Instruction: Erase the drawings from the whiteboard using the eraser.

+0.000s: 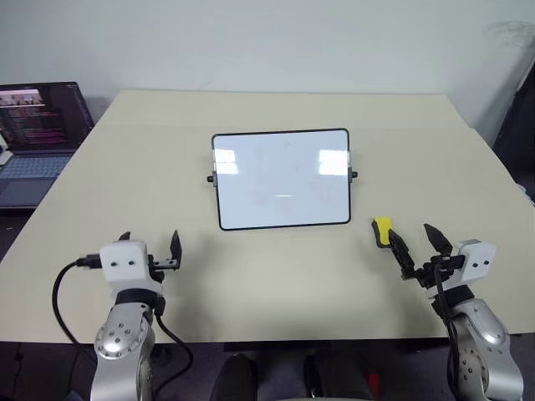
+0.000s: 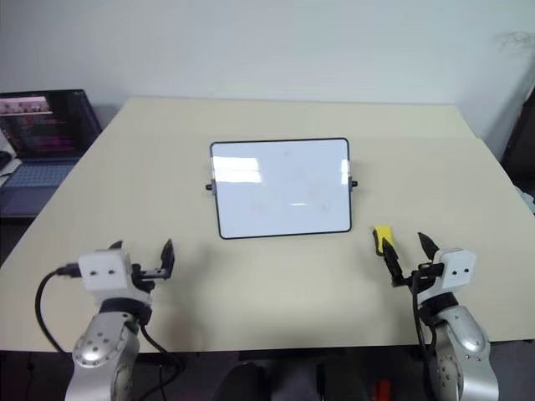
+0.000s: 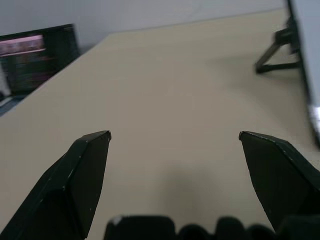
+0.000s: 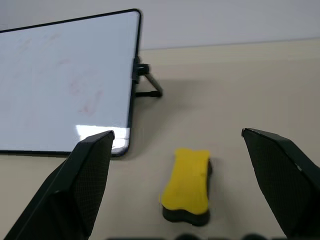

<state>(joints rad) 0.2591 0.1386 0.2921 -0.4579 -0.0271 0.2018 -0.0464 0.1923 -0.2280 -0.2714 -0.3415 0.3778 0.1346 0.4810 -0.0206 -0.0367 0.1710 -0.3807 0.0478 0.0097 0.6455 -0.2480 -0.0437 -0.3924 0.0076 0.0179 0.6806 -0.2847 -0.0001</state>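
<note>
The whiteboard stands propped and tilted back in the middle of the table, its black frame and side knobs showing. Of the drawings only faint reddish traces show on its white surface. The yellow eraser lies flat on the table off the board's near right corner, dark underside down. My right gripper hovers open just to the near right of the eraser, not touching it. My left gripper is open and empty over bare table at the near left, pointing forward, well short of the board.
An open laptop with a lit screen sits on a lower surface beyond the table's left edge. The board's folding stand leg sticks out behind it. A black cable loops off my left wrist.
</note>
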